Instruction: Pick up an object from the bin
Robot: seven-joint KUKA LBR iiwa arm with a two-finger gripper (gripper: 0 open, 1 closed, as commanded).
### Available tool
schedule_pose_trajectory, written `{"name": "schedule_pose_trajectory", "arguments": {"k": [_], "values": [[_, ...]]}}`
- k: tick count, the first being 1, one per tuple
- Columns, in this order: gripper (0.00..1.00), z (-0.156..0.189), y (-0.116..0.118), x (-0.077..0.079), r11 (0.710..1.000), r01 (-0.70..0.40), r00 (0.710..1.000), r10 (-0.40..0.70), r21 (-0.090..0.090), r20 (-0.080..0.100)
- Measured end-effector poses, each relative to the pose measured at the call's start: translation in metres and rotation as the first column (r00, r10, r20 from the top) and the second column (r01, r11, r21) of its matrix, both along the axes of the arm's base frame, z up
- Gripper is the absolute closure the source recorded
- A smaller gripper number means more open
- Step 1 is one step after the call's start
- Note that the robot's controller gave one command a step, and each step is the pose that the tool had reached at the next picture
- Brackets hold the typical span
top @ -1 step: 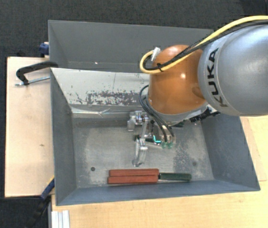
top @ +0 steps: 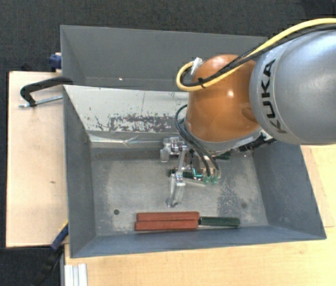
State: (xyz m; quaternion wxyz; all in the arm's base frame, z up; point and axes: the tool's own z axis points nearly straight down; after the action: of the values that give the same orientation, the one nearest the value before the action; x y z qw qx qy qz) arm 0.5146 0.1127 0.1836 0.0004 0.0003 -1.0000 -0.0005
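My gripper (top: 173, 196) hangs below the orange wrist cover over the middle of the bin floor, its metal tip close to the floor, with nothing seen held in it. A long red-brown bar with a thin dark green end (top: 167, 221) lies flat along the front wall, just in front of the gripper tip and apart from it.
A small dark spot (top: 116, 212) marks the floor at the front left. The arm and its orange cover hide the back right of the bin. The sloped walls close in on all sides.
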Motion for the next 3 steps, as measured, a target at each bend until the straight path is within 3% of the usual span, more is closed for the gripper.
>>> {"name": "schedule_pose_trajectory", "arguments": {"k": [1, 2, 3], "values": [[0.0, -0.028, -0.038, -0.007, 0.999, -0.032, 0.999, 0.032, 0.003, 0.007], [0.0, -0.074, -0.075, -0.003, 0.999, 0.054, 0.999, -0.054, -0.002, 0.003], [0.0, -0.099, -0.086, 0.003, 1.0, -0.002, 1.0, 0.002, -0.001, -0.001]]}}
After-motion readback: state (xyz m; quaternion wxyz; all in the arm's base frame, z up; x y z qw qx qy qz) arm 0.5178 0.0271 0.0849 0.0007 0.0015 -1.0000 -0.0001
